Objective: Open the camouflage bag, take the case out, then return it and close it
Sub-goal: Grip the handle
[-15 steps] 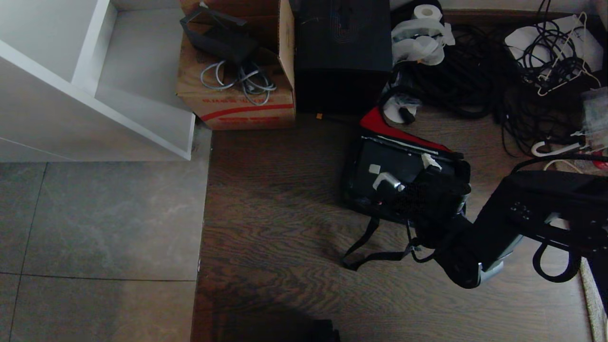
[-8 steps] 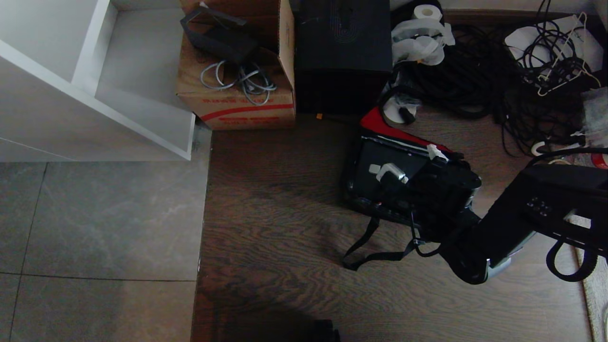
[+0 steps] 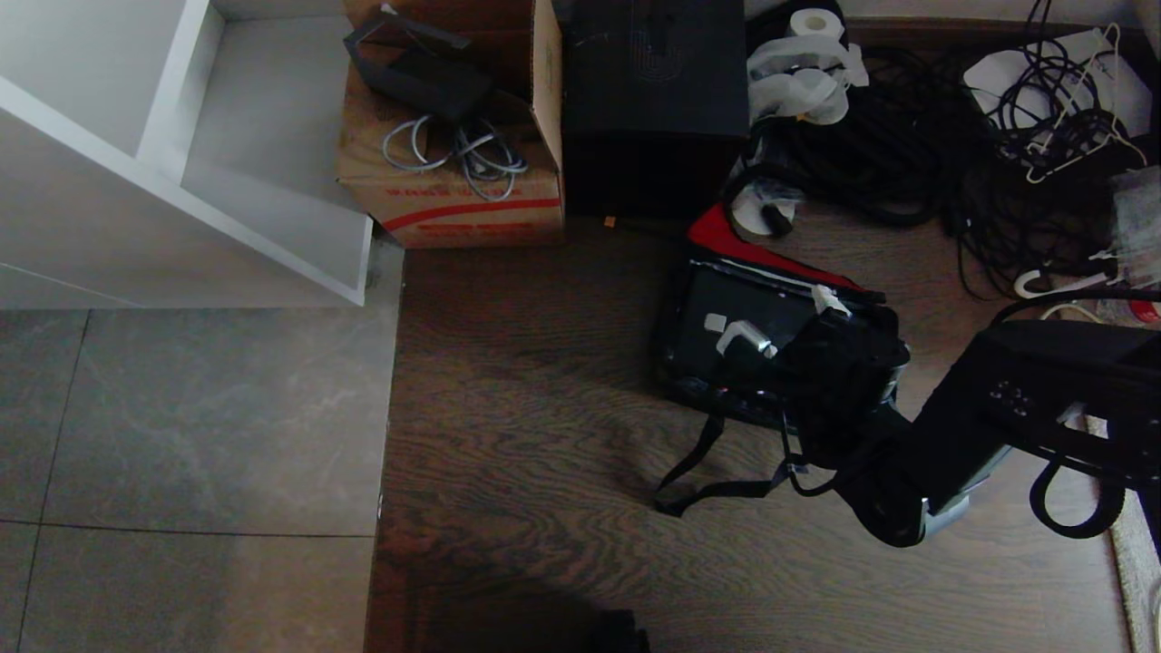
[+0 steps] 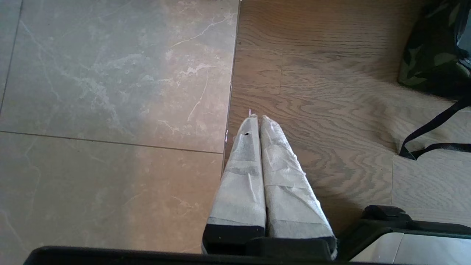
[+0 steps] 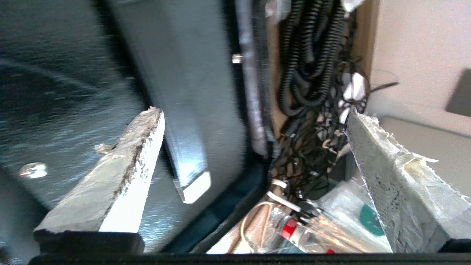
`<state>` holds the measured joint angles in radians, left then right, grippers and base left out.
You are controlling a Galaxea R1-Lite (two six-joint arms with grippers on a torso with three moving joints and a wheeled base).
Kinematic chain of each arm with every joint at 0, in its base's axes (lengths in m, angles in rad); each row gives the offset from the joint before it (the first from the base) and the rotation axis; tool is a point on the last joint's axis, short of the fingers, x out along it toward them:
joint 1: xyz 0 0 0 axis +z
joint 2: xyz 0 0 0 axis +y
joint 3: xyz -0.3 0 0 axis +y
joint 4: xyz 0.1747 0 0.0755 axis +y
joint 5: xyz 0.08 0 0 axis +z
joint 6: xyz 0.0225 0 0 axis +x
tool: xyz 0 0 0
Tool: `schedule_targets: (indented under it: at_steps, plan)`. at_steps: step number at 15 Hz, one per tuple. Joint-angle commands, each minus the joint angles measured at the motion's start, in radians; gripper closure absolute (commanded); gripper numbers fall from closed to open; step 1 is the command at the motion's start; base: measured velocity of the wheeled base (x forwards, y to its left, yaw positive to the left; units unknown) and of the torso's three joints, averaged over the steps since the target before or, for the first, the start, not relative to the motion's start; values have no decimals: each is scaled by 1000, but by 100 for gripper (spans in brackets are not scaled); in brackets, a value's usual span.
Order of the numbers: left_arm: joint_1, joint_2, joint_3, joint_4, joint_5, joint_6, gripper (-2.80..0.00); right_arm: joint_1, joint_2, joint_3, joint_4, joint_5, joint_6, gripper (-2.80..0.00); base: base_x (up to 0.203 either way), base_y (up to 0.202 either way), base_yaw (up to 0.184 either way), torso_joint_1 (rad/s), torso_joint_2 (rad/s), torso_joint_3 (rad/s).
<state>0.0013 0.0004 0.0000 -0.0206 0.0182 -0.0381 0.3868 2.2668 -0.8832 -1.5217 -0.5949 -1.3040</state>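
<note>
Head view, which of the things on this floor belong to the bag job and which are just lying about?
Belongs to the job:
- open camouflage fabric bag with red inner lid
- black rigid case with pale metal handle mounts inside it
- right gripper, open over the case

Just lying about:
- brown cardboard carton
- tall plain black box
- black cable tangle
- white toilet roll

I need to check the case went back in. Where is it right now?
In the head view the case sits inside the open camouflage bag on the wood floor, right of centre, under the open right gripper, just before the red lid panel.

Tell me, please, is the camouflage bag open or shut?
Open: the camouflage bag has its red inner lid panel folded back, and the case shows inside.
</note>
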Motion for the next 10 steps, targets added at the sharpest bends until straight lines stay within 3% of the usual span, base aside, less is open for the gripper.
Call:
schedule_targets:
  at_steps: [1, 10]
  plan:
    - [0, 0, 11, -1, 0, 1, 0, 1, 32, -1, -8, -2, -4, -280, 0, 0, 0, 0, 0, 0]
    - [0, 0, 11, -1, 0, 0, 0, -40, 76, -69, -8, 3, -4, -280, 0, 0, 0, 0, 0, 0]
